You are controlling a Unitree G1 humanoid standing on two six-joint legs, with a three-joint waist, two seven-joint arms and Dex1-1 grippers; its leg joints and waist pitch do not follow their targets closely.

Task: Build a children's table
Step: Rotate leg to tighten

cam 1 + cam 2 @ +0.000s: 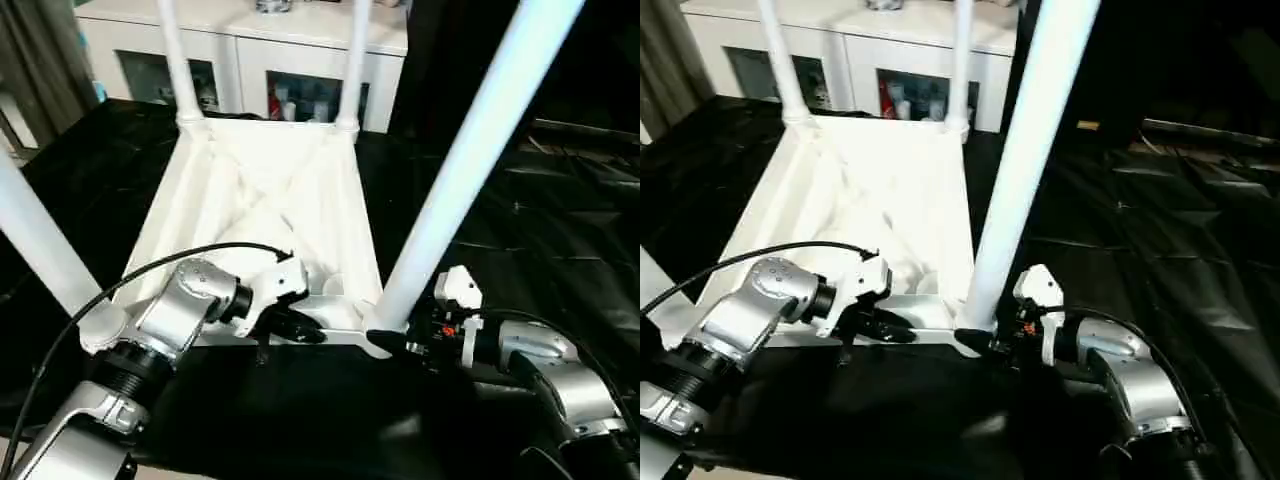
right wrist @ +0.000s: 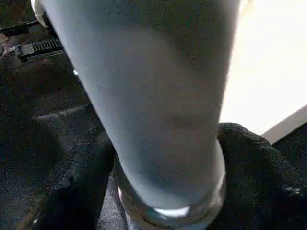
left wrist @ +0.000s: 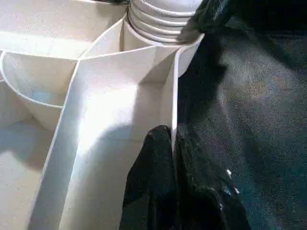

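The children's table [image 1: 270, 200] lies upside down on the black-draped counter [image 1: 560, 230], legs up. The left gripper [image 3: 173, 143] pinches its near rim wall between nearly shut fingers. The right gripper [image 1: 385, 342] has its fingers spread around the base of the near right leg [image 1: 455, 170].

One white tabletop [image 1: 270, 200], upside down, on one black-draped desk [image 1: 560, 250]. Four white legs [image 1: 470, 160] stand in its corners. Two grippers: left gripper [image 1: 300, 330], right gripper [image 1: 395, 345]; one white cabinet [image 1: 290, 60] behind.
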